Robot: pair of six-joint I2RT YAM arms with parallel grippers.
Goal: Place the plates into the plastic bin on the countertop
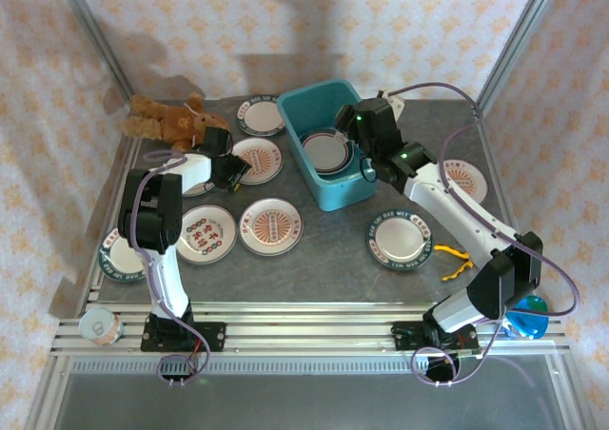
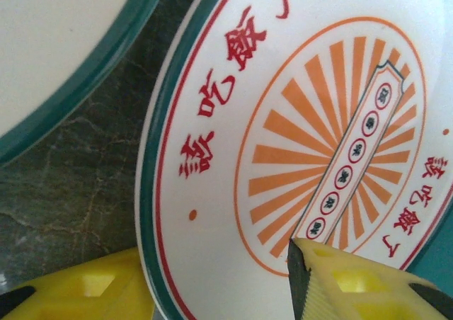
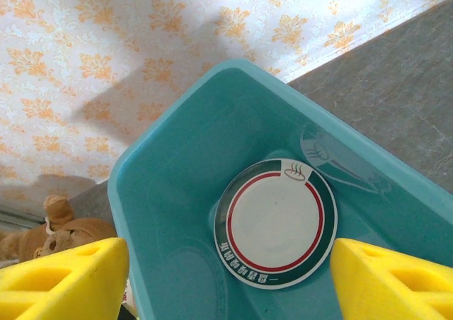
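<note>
A teal plastic bin (image 1: 335,190) stands at the middle back of the grey countertop (image 1: 328,259). One green-rimmed plate (image 1: 330,152) lies flat inside it, also seen as the green-rimmed plate (image 3: 276,222) in the bin (image 3: 177,214). My right gripper (image 1: 354,145) hangs over the bin, and the right gripper (image 3: 230,281) is open and empty. My left gripper (image 1: 231,170) is at the left rim of an orange sunburst plate (image 1: 259,160). In the wrist view the left gripper (image 2: 212,263) straddles that plate's (image 2: 311,143) rim, with one finger outside and one on its face, still apart.
Other plates lie around: a back plate (image 1: 260,116), a centre plate (image 1: 270,225), a red-patterned plate (image 1: 206,232), a left plate (image 1: 121,257), a right-front plate (image 1: 400,238) and a far-right plate (image 1: 463,178). A teddy bear (image 1: 171,118) sits back left. A blue round object (image 1: 526,316) and a small tin (image 1: 100,327) rest by the rail.
</note>
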